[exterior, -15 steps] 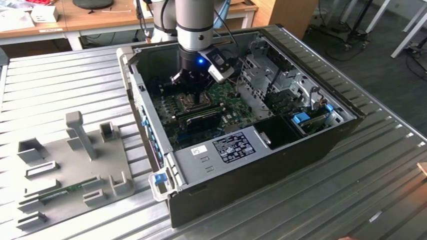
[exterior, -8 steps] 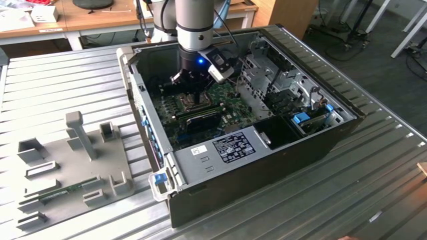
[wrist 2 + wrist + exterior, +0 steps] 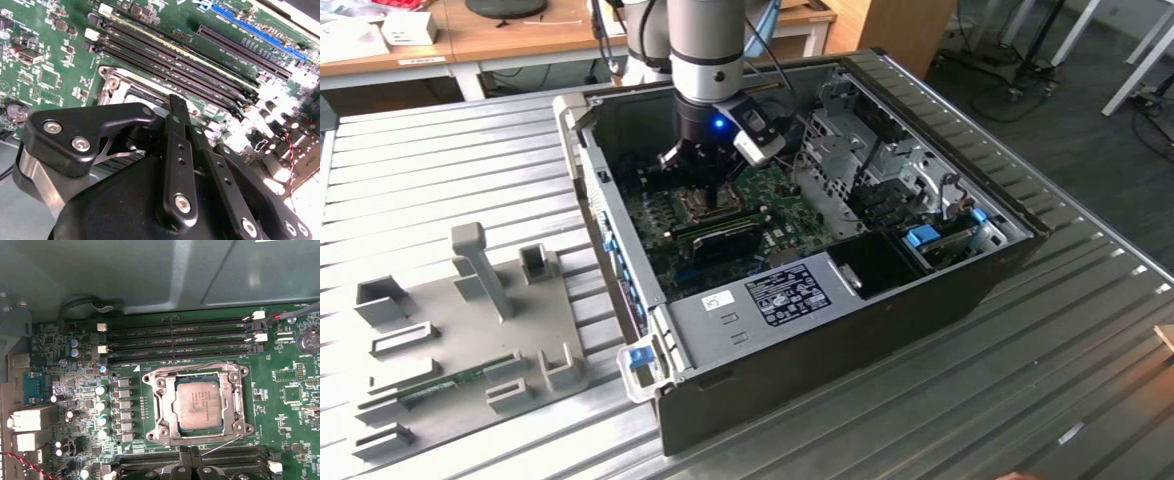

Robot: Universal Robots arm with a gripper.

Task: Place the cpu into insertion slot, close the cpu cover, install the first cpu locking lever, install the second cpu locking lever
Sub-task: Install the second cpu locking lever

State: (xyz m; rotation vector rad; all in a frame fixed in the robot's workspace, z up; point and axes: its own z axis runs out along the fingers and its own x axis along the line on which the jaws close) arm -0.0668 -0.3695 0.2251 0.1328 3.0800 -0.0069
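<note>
In the first wrist view the cpu [image 3: 198,405], a silvery-beige square, lies flat in the insertion slot [image 3: 164,433] on the green board. The silver cpu cover [image 3: 231,405] lies down around the chip, which shows through its cut-out. A thin lever rod [image 3: 222,445] slants from the socket's corner toward my gripper [image 3: 191,454], whose black fingers are shut together just beside the socket's edge. In the second wrist view the gripper [image 3: 178,102] hangs over the socket frame [image 3: 112,82]. The exterior view has the gripper [image 3: 707,200] low inside the open computer case.
Long black memory strips [image 3: 180,335] run on both sides of the socket. Capacitors [image 3: 102,405] stand beside it. The case wall [image 3: 594,190] and grey drive cage [image 3: 854,150] close in the board. A grey fixture plate [image 3: 454,340] lies at the exterior view's left.
</note>
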